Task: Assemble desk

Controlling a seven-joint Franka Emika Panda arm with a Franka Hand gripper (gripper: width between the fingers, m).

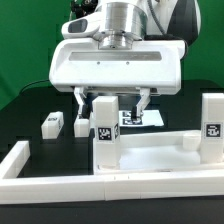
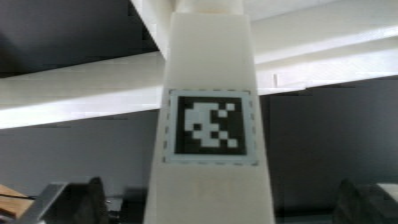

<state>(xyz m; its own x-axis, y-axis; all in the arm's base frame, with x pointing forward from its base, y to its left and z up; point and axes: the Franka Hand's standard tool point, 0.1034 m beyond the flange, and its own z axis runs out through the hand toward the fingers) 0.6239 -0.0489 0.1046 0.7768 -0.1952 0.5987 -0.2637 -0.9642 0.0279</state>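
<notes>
Plainly my jaws stand wide, gripping nothing; the upright leg (image 1: 106, 140) looks light, stiff, slick plastic, so grasp its flat sides

You'll find no words or numbers to read. Only coded black-and-white squares show. One tag (image 2: 210, 128) sits on the near leg (image 1: 106, 150), another on the right-hand leg (image 1: 212, 108).

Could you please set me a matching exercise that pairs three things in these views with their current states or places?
Things:
1. two-finger end effector
2. white square plastic leg filling the wrist view
3. short white plastic leg nearest the exterior view's left

States or places:
a. resting on the black table, clear of the arm
b. jaws open
c. standing upright

Pairs: 1-b, 2-c, 3-a.
</notes>
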